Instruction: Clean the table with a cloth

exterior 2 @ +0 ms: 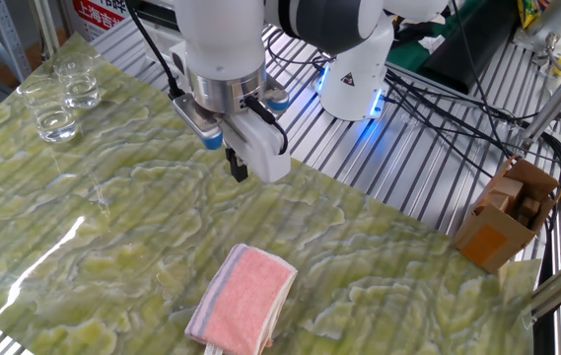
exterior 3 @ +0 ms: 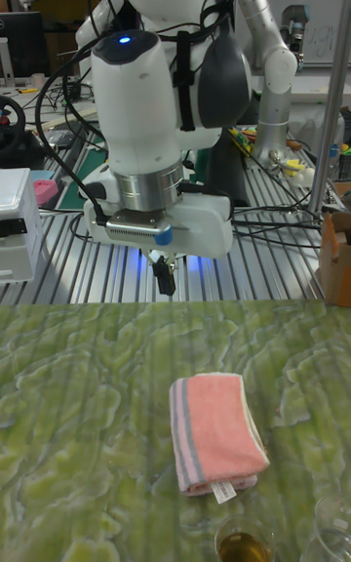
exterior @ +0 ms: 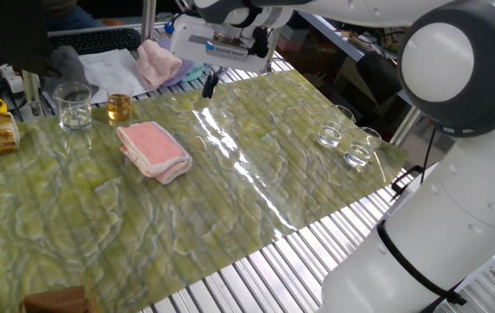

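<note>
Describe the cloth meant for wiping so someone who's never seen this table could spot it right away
On the green marbled table, look near the end with the beaker and the small glass of amber liquid. The cloth lies folded just in front of them: salmon-pink terry, unlike the paler bunched cloth beyond the table's edge.
</note>
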### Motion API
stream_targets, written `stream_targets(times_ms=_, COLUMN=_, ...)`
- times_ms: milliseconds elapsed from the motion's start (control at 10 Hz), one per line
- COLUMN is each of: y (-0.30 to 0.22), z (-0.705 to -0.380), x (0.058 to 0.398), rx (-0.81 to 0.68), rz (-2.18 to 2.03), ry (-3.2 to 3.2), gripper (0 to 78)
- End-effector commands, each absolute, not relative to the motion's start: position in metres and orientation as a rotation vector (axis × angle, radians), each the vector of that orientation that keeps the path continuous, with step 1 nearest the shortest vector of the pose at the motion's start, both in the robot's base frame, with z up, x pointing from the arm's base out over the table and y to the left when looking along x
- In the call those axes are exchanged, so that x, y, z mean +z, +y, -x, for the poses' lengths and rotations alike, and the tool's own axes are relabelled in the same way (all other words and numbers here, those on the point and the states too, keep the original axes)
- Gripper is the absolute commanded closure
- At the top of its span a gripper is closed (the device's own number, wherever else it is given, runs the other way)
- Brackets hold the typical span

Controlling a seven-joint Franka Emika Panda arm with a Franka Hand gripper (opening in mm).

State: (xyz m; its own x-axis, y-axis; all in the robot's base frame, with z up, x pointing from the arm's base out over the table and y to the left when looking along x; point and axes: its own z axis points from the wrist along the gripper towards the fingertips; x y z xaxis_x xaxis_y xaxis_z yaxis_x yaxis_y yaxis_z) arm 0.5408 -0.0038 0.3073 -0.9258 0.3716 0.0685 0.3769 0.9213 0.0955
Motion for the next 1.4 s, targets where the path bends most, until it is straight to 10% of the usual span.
stream_targets(times_ms=100, y=-0.0039, z=-0.5413, x=0.3086, rx=-0.16, rz=0.588, ry=-3.037, gripper=0.1)
stream_targets(times_ms=1400, y=-0.0033, z=-0.5421, x=0.3078, rx=-0.125, rz=0.544, ry=-3.114, gripper=0.1)
